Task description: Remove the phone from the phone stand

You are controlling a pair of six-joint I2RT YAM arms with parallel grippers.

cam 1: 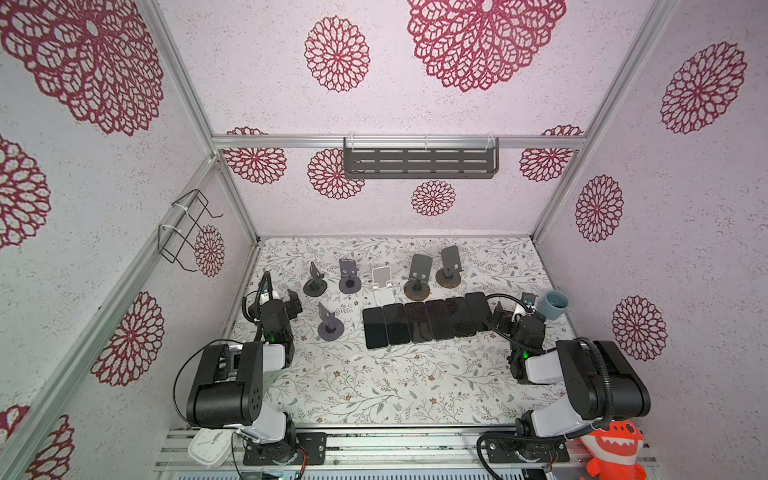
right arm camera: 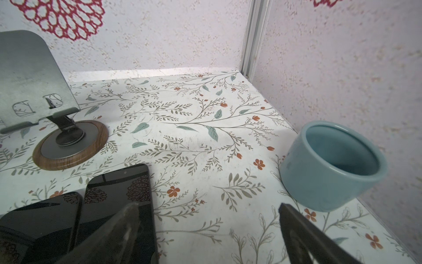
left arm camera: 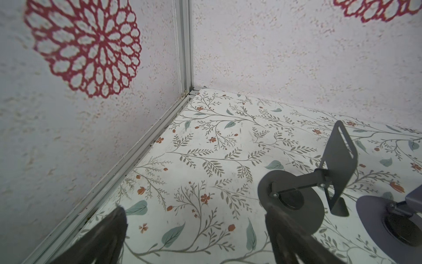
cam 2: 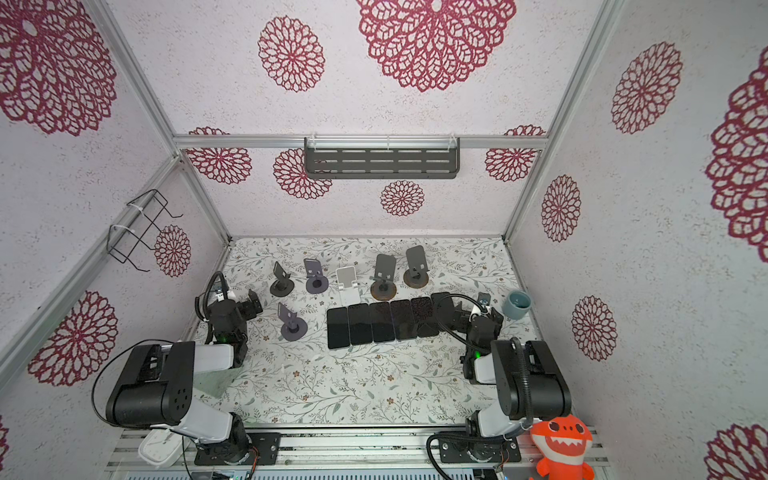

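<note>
At the far left of the floral table (cam 1: pixel 374 386), the left gripper (cam 1: pixel 293 302) hangs low with its jaws spread wide and nothing between them. In the left wrist view its fingers (left arm camera: pixel 107 233) are dark blurs cut by the frame edge.

Right of it I count six phone stands. Along the back are a dark stand (cam 1: pixel 314 282), a purple stand (cam 1: pixel 349 276), a white stand (cam 1: pixel 383 286), a wood-ringed stand (cam 1: pixel 417 280) and its twin (cam 1: pixel 449 268). A second purple stand (cam 1: pixel 329 325) sits nearer me.

Six phones (cam 1: pixel 424 322) lie flat on the table in front of the back row, off the stands. They are black slabs, screens up and dark, side by side in a slightly fanned row with no gap I can make out. The glass mirrors the red wall pattern.

The end phone (cam 1: pixel 477 307) is partly hidden by the right gripper (cam 1: pixel 498 318) and its cable (cam 1: pixel 505 297). That gripper's jaws are also spread and hold nothing. One finger (right arm camera: pixel 127 219) overlaps the end phone in the right wrist view; I cannot tell whether it touches. A blue cup (cam 1: pixel 552 304) stands upright just beyond.
</note>
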